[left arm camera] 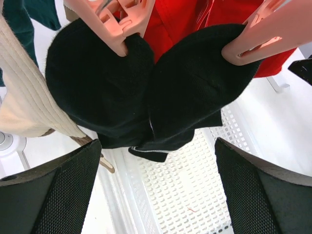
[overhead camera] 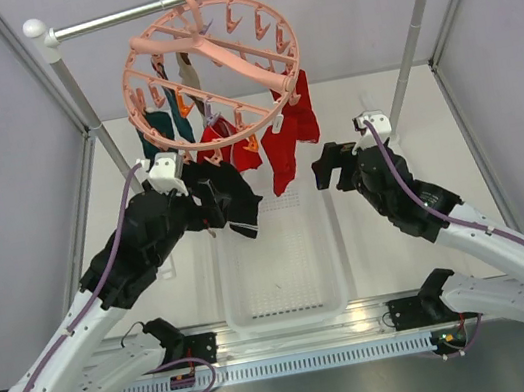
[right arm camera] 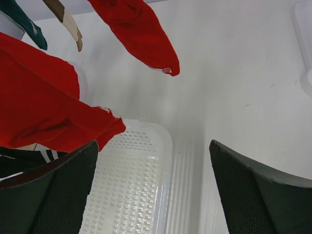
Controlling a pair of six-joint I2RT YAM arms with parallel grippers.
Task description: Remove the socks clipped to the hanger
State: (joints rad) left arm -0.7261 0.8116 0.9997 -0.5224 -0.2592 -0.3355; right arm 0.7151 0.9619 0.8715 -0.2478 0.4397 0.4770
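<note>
The salmon-pink hanger [overhead camera: 207,58] hangs by its hook from the metal rail. Red socks [overhead camera: 286,156], dark teal socks [overhead camera: 162,132] and black socks [overhead camera: 233,201] dangle from its clips. My left gripper [overhead camera: 214,199] is open just below the two black socks [left arm camera: 102,83], which two pink clips [left arm camera: 119,27] hold; nothing is between its fingers [left arm camera: 58,195]. A beige sock [left arm camera: 22,97] hangs to its left. My right gripper [overhead camera: 331,166] is open and empty beside the lowest red sock [right arm camera: 44,107], whose tip hangs clear of its left finger [right arm camera: 48,195]. A second red sock [right arm camera: 136,29] hangs further off.
A white perforated basket [overhead camera: 233,292] lies on the table between the arms, under the socks; it also shows in the left wrist view [left arm camera: 195,195] and the right wrist view [right arm camera: 131,185]. The rail's uprights [overhead camera: 85,115] stand left and right.
</note>
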